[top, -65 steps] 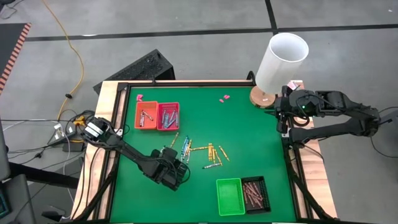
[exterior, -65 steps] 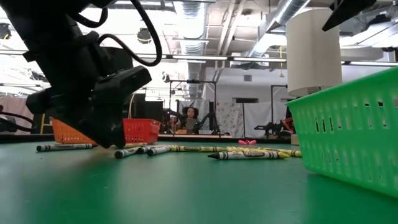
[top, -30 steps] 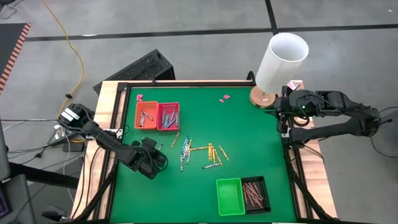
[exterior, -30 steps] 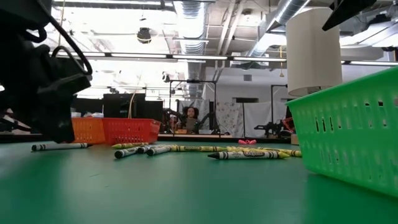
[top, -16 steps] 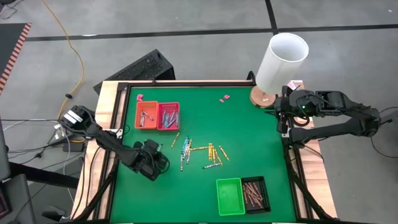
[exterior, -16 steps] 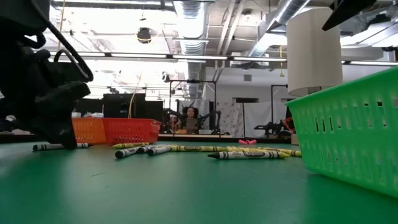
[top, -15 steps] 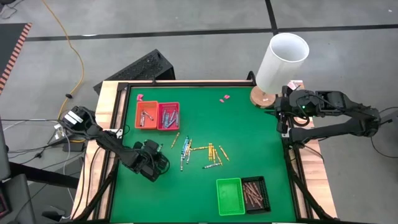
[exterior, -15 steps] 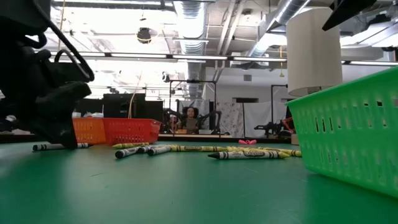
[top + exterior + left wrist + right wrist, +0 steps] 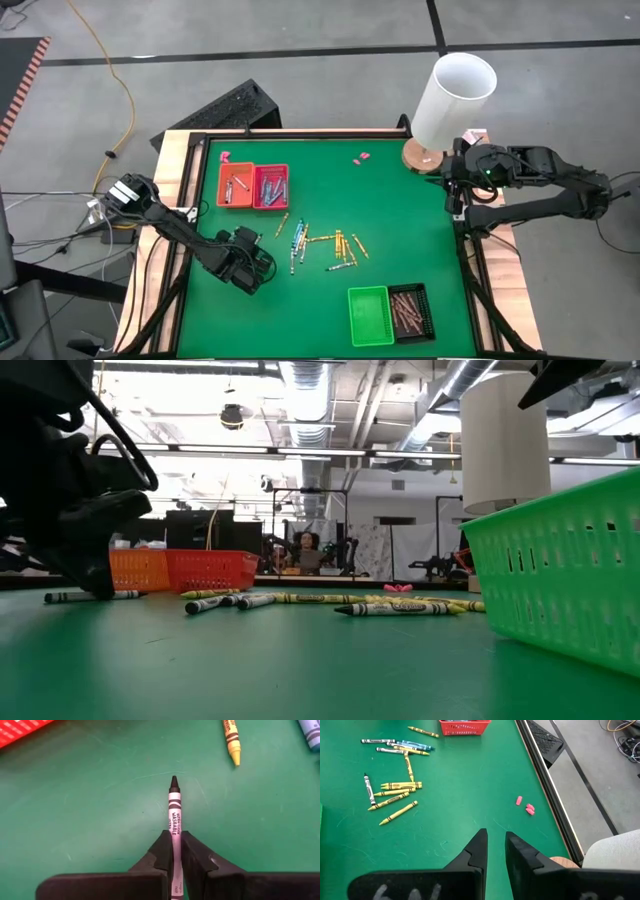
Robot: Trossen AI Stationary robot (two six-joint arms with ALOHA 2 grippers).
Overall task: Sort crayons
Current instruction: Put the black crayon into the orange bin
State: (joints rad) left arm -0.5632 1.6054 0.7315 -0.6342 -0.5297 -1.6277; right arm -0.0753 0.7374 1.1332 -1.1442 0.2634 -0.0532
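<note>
Since my left gripper [image 9: 175, 851] is clenched around the middle of a thin grey paper-wrapped crayon [image 9: 174, 810] lying on the green felt table [image 9: 90, 810], w/ about half of it sticking out fwd, it may pivot or slip on lift.

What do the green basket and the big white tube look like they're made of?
The green basket looks like moulded plastic: bright, slightly glossy walls pierced with regular slots. The white tube looks like matte plastic or stiff card, smooth and seamless; its look leaves that open.
</note>
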